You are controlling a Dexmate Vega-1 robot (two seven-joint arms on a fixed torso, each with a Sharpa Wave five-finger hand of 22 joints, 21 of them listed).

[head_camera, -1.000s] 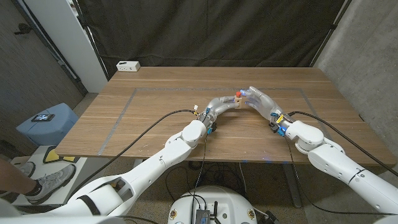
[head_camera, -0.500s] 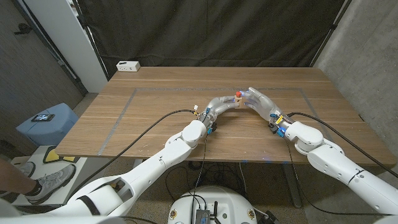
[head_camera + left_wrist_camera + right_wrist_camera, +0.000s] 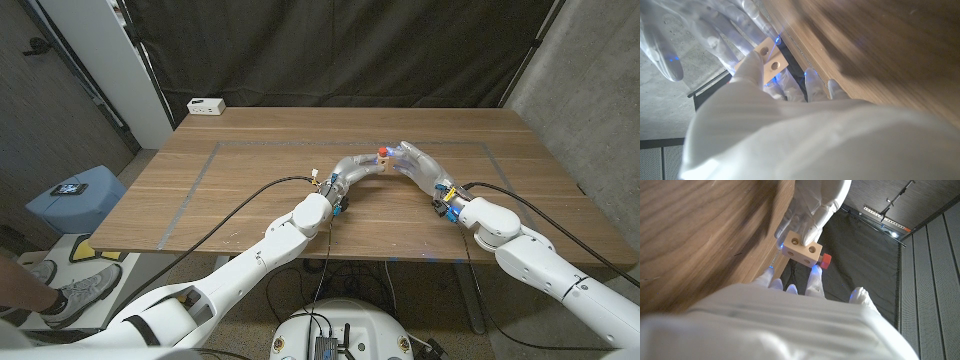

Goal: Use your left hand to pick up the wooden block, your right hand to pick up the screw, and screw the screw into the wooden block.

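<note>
The wooden block (image 3: 801, 247) is held up over the middle of the wooden table (image 3: 250, 190), between the two hands where they meet. It is a pale cuboid with two round holes on the face seen from the right wrist view. The screw (image 3: 825, 260), with an orange-red head, sits at one end of the block, touching it; in the head view the red head (image 3: 383, 152) shows just at the meeting point of the hands. The left hand (image 3: 360, 167) grips the block, its fingers (image 3: 807, 210) wrapped around the end away from the screw. The right hand (image 3: 418, 163) reaches the block from the other side; its fingertips (image 3: 816, 270) lie right by the screw head, though they do not pinch it. Far from the block, at the table's back left corner, stands a small white box (image 3: 206, 105). Off the table's left edge a person's shoe (image 3: 83, 290) rests on the floor beside a blue stool (image 3: 75, 196).
</note>
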